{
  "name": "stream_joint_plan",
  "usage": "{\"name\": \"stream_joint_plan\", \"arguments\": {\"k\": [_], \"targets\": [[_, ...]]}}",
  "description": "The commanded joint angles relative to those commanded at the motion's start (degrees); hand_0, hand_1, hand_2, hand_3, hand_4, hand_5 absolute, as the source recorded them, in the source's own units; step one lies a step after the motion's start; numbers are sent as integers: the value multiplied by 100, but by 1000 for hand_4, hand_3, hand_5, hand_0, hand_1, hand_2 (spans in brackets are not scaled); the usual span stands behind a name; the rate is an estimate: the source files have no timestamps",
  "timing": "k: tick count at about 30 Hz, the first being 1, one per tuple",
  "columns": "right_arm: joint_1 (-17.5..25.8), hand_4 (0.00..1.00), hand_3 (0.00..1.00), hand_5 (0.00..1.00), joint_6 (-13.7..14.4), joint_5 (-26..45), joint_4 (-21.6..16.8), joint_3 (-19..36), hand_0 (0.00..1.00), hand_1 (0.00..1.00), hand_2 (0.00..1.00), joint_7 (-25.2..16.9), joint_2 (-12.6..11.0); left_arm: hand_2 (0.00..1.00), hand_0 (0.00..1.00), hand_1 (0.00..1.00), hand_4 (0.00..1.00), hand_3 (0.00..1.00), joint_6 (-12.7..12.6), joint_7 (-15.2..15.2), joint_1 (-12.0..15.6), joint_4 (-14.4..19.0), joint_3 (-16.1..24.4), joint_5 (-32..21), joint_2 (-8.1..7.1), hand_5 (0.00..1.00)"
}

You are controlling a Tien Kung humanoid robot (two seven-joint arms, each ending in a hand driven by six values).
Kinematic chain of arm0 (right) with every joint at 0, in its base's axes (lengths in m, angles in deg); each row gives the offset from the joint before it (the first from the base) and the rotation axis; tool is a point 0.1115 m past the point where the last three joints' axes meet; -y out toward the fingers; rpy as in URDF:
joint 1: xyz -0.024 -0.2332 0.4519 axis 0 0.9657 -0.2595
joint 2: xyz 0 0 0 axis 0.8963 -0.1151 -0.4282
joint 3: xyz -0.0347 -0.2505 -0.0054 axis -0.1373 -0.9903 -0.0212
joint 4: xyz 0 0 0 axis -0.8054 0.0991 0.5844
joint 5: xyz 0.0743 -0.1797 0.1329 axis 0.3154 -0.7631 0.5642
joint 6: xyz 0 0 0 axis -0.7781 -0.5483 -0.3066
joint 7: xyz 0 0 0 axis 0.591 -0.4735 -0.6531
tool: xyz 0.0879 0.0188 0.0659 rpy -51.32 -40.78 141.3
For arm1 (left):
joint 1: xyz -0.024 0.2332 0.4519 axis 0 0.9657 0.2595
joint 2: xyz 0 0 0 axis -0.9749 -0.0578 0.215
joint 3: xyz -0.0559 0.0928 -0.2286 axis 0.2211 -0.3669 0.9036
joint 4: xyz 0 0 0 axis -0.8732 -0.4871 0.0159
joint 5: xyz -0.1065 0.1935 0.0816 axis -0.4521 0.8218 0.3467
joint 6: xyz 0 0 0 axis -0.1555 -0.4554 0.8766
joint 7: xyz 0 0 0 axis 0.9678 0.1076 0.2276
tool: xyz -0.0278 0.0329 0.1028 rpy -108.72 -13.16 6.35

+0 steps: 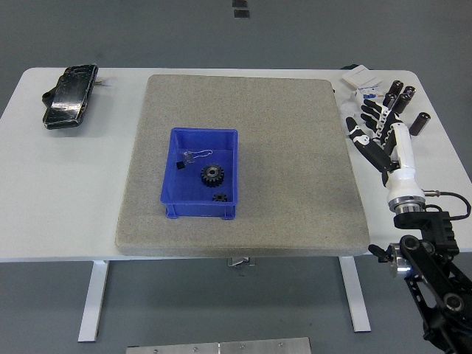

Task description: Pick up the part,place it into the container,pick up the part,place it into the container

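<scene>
A blue container [200, 174] sits on the grey mat [243, 162] left of the middle. Inside it lie a large black gear [212, 175], a small black gear [220, 198] and a small clear piece with a black bit [189, 158]. My right hand [375, 127] is open and empty, fingers spread, over the table's right part just off the mat's right edge. It is far from the container. The left arm is out of view.
Several dark cylinders [404, 101] and white packets [361, 77] lie at the back right, just beyond my right hand. A black phone-like device [70, 96] lies at the back left. The white table [66, 199] extends around the mat.
</scene>
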Motion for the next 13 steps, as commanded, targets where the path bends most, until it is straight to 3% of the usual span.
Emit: {"name": "stream_joint_plan", "arguments": {"k": [13], "targets": [[-1,775,780,326,45,-168,-26,16,865,835,818,116,-35,584,636,610,742,595,-11,15,-47,0,33,2,21,146]]}}
